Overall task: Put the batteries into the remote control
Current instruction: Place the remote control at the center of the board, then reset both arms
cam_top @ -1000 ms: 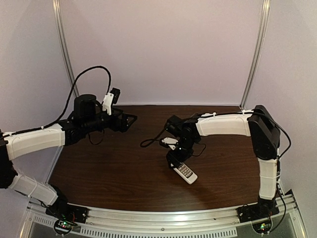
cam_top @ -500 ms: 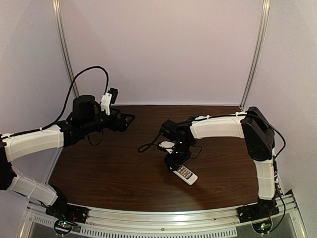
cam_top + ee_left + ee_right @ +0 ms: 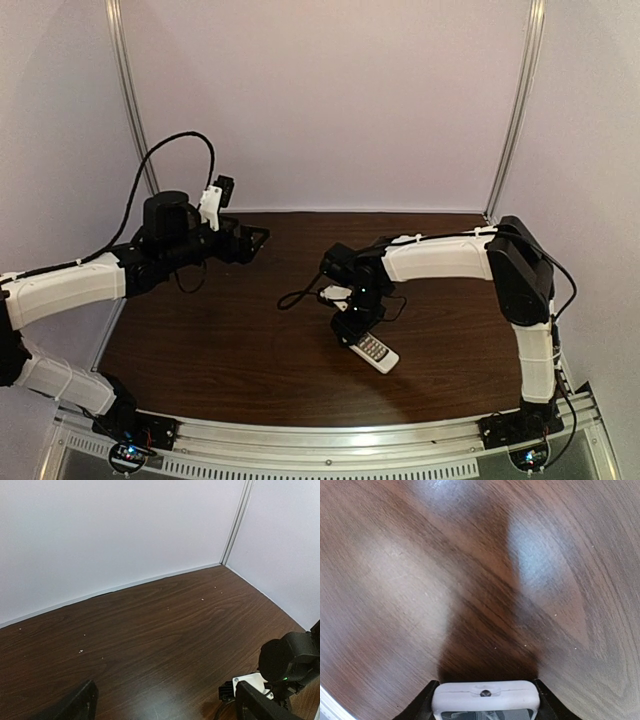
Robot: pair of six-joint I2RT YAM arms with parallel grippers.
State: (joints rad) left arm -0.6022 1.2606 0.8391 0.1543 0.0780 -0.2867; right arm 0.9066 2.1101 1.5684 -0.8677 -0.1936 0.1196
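Right claw (image 3: 350, 327) is clamped on the far end of the remote control (image 3: 375, 350). On the right wrist camera I see the remote's white end (image 3: 485, 695) wedged between both fingers (image 3: 422, 707), touching each side. The remote sits a little right of centre on the surface (image 3: 220, 340), buttons up, its free end pointing near-right. From above I can't quite tell whether that end rests on the wood or hangs just off it.

The right arm rises at the near right, its white forearm reaching left across the surface, wrist bent down over the remote. The left arm comes in from the left. The left claw (image 3: 258, 240) hovers over the far-left part, well apart from the remote, and its fingers (image 3: 80, 705) are spread wide on the wrist view.

A black cable (image 3: 298, 291) loops just left of the right claw.
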